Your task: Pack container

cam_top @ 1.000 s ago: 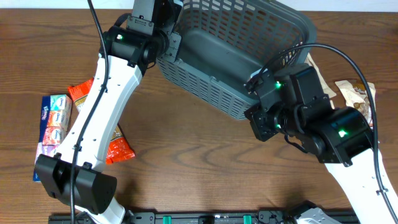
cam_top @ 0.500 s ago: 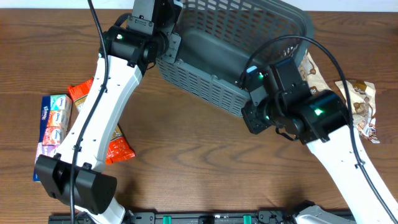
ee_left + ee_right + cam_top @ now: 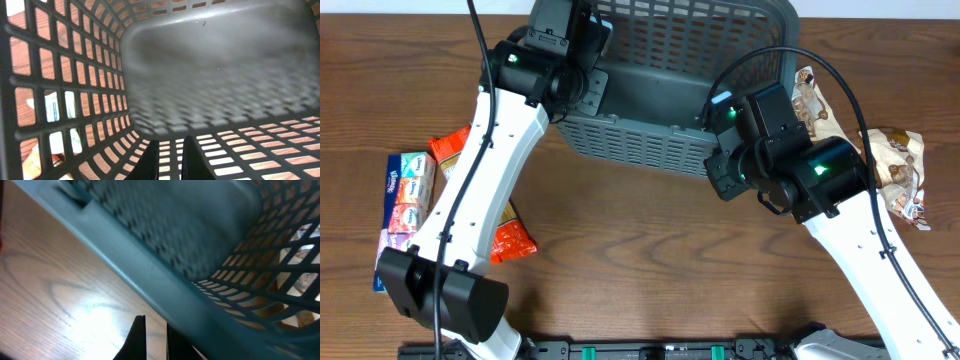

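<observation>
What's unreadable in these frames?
- Overhead: wrist housings cover where the left claw and right claw meet the container rim.
- Overhead: the top edge cuts off the container's far rim.
- Left wrist: container floor is motion-blurred, so small items would not show.
- Right wrist: blurred wall crosses the view; what lies behind the lattice is unidentifiable.
- Overhead: orange packs lie partly under the left arm; brown packs have labels too small to read.

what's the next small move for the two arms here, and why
Probably level the container and lower it flat onto the table. The left gripper and right gripper are both shut on its rim. It looks tilted, with the near wall's outside showing from above, and it is empty, while the snack packs lie outside it.
</observation>
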